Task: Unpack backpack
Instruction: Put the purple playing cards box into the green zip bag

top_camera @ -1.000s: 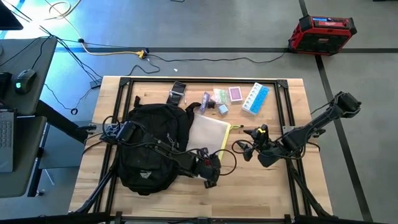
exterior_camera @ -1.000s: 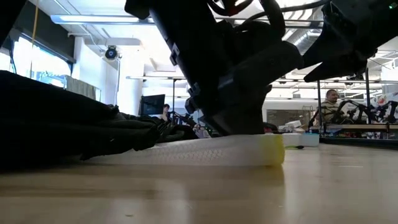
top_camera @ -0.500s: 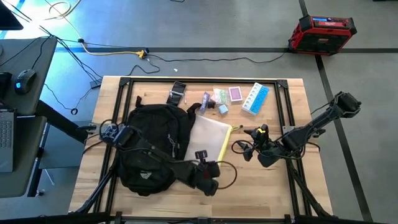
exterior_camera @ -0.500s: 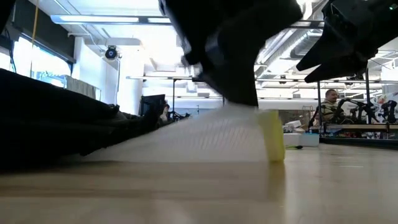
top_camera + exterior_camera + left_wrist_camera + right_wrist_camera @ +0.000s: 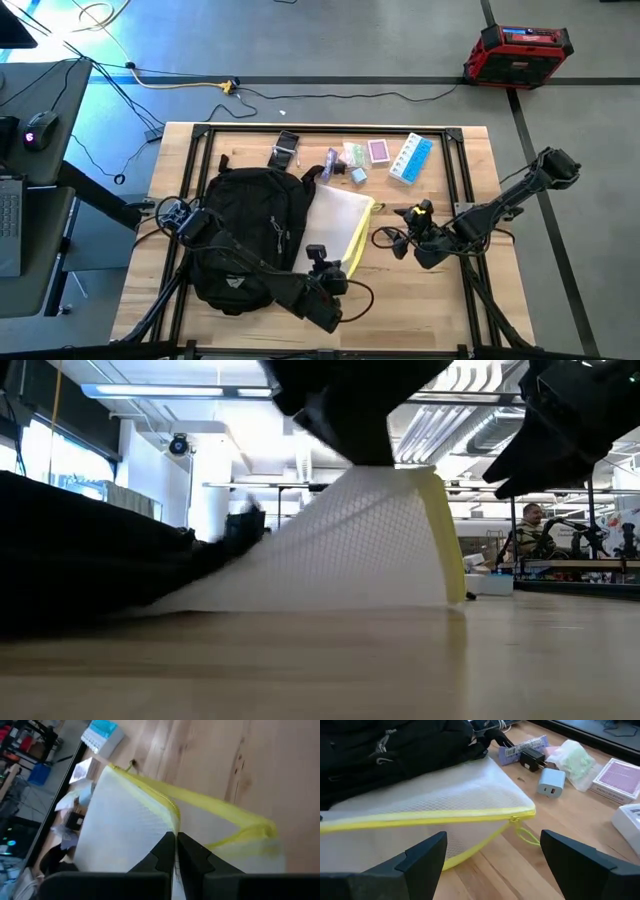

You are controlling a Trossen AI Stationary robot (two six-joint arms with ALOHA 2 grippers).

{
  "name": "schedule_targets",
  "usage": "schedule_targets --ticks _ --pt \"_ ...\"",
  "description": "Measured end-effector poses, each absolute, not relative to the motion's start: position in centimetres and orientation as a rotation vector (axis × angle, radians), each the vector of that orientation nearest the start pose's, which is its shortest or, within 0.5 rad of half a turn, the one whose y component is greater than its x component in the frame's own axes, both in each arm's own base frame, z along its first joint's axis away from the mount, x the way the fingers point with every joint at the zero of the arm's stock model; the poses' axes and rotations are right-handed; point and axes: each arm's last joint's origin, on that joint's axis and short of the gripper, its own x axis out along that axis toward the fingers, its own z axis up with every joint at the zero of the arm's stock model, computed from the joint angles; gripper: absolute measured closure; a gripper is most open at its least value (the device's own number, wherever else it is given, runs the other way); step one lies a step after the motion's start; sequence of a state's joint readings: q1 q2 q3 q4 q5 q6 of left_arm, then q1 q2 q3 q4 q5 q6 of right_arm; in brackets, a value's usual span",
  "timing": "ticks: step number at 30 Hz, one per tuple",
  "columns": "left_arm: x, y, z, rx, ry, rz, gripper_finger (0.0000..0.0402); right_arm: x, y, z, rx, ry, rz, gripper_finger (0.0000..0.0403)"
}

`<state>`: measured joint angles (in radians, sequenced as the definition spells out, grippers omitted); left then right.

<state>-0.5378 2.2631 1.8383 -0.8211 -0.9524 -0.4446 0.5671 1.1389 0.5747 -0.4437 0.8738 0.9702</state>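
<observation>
The black backpack [image 5: 245,235] lies on the wooden desk [image 5: 420,300] toward nine o'clock of its centre, its straps reaching up toward twelve. Just beside it, at its three o'clock, lies the translucent mesh pouch [image 5: 338,218] with neon-yellow trim. The left end effector [image 5: 322,262] sits at the pouch's six o'clock corner, its two fingers [image 5: 162,856] pinched together on the yellow-edged rim; in the low view that near edge of the pouch is raised off the desk while the far side rests against the backpack. The right end effector [image 5: 398,240] hangs at three o'clock of the pouch, jaws spread wide with nothing between them. Toward twelve o'clock lie a light-blue charger [image 5: 552,781], a card deck [image 5: 616,778] and a blue-and-white pill organiser [image 5: 411,157].
</observation>
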Motion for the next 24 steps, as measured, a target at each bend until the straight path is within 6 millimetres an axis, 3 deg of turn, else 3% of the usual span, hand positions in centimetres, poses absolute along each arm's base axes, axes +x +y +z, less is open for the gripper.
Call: schedule_targets --ticks 4,7,12,17,24 --pt "40.7 -21.5 17.7 0.431 0.814 0.561 0.0401 17.3 7.6 18.6 0.332 0.56 -0.684 0.0094" --pt "40.6 -21.5 17.7 0.433 0.819 0.564 0.0401 17.5 6.3 18.3 0.301 0.573 -0.774 0.0094" --pt "40.6 -21.4 17.7 0.438 0.823 0.564 0.0401 19.6 3.1 19.1 0.217 0.5 -0.866 0.0094" --pt "40.6 -21.5 17.7 0.445 0.834 0.55 0.0401 21.9 -2.6 20.5 0.233 0.446 -0.871 0.0094" --pt "40.6 -21.5 17.7 0.44 0.841 0.539 0.0401 20.5 -11.6 20.4 0.407 0.404 -0.995 0.0094"
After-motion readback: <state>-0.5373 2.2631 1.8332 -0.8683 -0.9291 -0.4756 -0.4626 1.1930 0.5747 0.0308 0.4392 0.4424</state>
